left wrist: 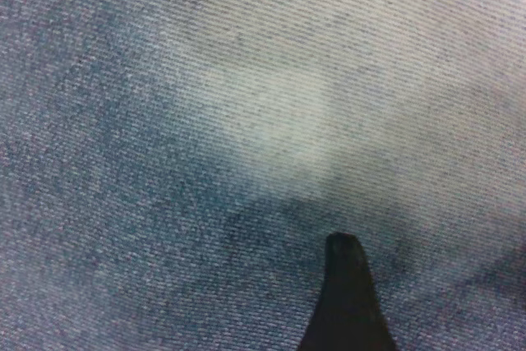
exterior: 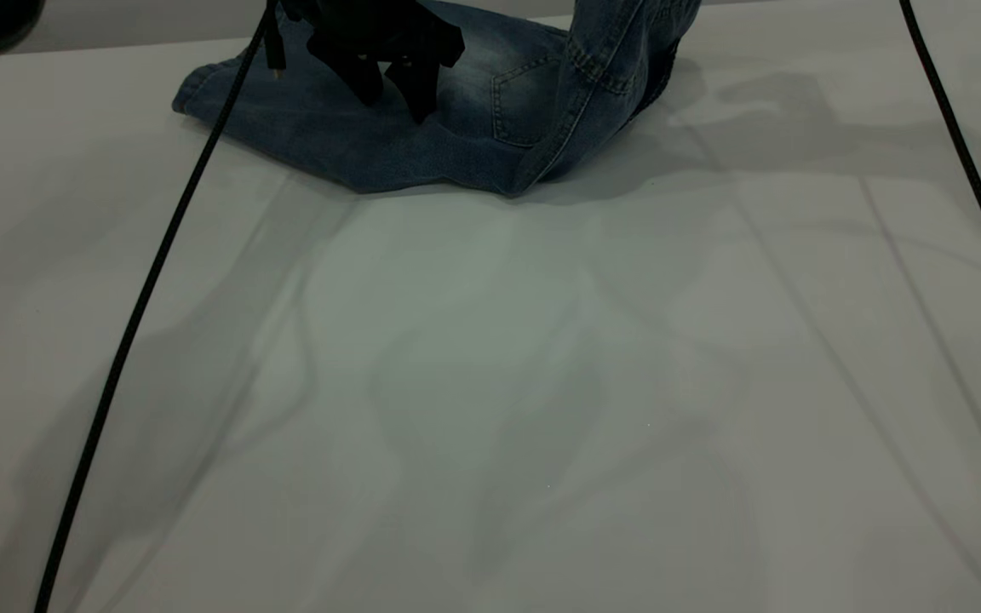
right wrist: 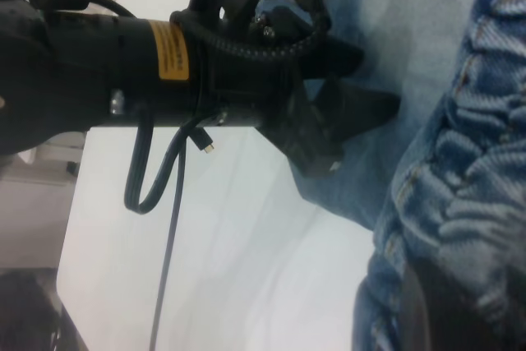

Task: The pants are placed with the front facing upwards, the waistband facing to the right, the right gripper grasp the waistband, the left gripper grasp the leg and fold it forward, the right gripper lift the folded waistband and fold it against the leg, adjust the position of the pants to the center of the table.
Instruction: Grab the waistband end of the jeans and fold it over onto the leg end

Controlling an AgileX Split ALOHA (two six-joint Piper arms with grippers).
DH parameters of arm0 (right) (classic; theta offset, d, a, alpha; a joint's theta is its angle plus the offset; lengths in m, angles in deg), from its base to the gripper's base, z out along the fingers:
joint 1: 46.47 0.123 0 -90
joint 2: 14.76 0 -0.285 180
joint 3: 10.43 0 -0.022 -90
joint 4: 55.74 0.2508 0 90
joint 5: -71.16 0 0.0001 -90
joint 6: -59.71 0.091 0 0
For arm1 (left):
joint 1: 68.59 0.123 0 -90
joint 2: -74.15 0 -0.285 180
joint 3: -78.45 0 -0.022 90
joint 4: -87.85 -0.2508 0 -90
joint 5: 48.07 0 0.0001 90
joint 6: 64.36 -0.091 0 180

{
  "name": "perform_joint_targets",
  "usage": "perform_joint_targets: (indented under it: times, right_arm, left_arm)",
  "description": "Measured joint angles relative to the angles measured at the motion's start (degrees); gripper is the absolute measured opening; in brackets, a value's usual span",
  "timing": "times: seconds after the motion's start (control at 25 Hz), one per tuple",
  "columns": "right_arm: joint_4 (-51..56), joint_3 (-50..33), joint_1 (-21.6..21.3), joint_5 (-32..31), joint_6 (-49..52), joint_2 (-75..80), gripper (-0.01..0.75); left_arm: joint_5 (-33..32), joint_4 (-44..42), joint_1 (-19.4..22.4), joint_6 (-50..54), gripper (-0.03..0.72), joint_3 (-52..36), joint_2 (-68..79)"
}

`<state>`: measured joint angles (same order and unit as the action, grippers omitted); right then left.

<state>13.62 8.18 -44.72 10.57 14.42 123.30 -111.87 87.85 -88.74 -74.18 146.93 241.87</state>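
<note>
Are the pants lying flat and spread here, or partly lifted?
Partly lifted. The pants lie on the table at the leg end under the left gripper, while the waistband side rises out of view.

Pants (exterior: 388, 136) lie at 12 o'clock on the table (exterior: 490, 409), near its far edge. Left gripper (exterior: 394, 85) points down onto the denim, its 2 fingers apart, tips touching the cloth. At 1 o'clock, part of the pants rises off the table and out of view. 2 black cables (exterior: 141, 306) cross at 9 and 3 o'clock.
</note>
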Motion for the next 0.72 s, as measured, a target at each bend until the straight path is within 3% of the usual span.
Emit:
perform_joint_targets:
  times: [0.36,0.72]
  right_arm:
    - [0.6,0.8,2.3,-1.5,0.6,0.0,0.036]
    - [-2.6,9.9,7.3,-3.3,7.2,0.3,0.036]
  left_arm:
    - [0.1,0.0,0.0,0.0,0.469,0.0,0.0]
    - [0.1,0.0,0.0,0.0,0.469,0.0,0.0]
